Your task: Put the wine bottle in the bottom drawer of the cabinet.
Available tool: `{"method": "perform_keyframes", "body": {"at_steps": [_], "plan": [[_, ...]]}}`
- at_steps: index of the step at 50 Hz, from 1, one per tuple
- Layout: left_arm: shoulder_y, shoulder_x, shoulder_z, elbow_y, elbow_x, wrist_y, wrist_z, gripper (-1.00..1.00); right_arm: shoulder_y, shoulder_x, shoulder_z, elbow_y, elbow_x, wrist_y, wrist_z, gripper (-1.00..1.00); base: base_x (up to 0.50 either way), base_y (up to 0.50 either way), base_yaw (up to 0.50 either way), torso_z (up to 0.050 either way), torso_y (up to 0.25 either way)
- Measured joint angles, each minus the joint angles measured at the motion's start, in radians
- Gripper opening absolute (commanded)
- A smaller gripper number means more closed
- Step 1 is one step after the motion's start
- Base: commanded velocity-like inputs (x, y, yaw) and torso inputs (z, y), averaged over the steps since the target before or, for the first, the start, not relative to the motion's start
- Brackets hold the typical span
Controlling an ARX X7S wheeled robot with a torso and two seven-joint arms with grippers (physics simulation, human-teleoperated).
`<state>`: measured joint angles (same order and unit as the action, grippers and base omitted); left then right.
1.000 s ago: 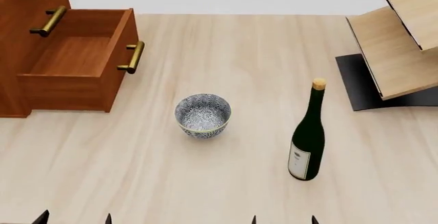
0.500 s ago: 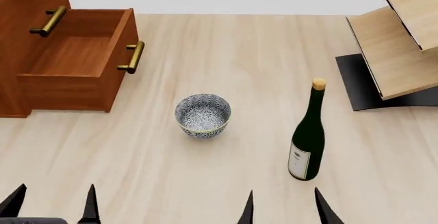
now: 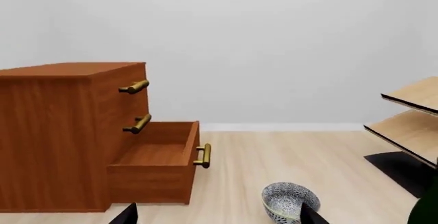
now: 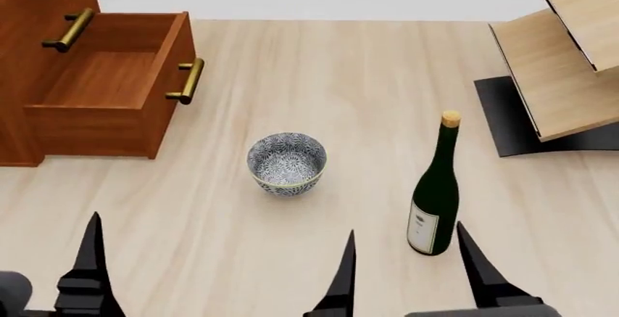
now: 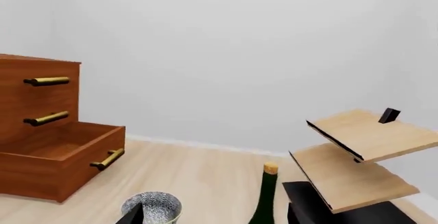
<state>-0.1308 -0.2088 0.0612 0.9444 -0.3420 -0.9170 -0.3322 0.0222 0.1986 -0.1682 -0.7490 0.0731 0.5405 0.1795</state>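
Wine bottle point(image 4: 434, 199): upright on the surface point(image 4: 290, 244), right of a bowl point(image 4: 286, 162).
Bottom drawer point(image 4: 106, 88): pulled out — nothing inside.
Right end effector point(image 4: 411, 266): released — near the bottle.
Left end effector point(image 4: 92, 259): open — holding nothing.

Both grippers are rendered matte black: the right gripper point(image 4: 407, 270) with tapered pointed fingers, the left gripper point(image 4: 90, 259) with stepped bases.

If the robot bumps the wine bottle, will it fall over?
Probably, yes. The wine bottle stands upright, tall on a narrow base, so a push near its cork would likely tip it. Its round body would probably roll on the table, and glass may break.
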Motion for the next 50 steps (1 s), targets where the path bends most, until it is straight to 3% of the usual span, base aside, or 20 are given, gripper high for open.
{"method": "perform_keyframes", "body": {"at_steps": [11, 20, 32, 50], "plan": [[-0.127, -0.235, 0.069, 0.068, -0.411, 0.033, -0.368, 1.0, 0.008, 0.01, 0.005, -0.108, 0.016, 0.074, 0.008, 1.0, 0.0, 0.0, 0.0, 0.0, 0.0], [-0.209, -0.385, 0.151, 0.085, -0.608, 0.111, -0.567, 1.0, 0.012, 0.02, 0.006, -0.167, 0.024, 0.116, 0.016, 1.0, 0.0, 0.0, 0.0, 0.0, 0.0], [-0.248, -0.482, 0.207, 0.091, -0.703, 0.184, -0.679, 1.0, 0.026, 0.03, -0.006, -0.226, 0.024, 0.169, 0.033, 1.0, 0.0, 0.02, 0.0, 0.0, 0.0], [-0.257, -0.566, 0.294, 0.058, -0.732, 0.322, -0.73, 1.0, 0.023, 0.04, -0.01, -0.238, 0.038, 0.175, 0.05, 1.0, 0.0, 0.5, 0.0, 0.0, 0.0]]}}
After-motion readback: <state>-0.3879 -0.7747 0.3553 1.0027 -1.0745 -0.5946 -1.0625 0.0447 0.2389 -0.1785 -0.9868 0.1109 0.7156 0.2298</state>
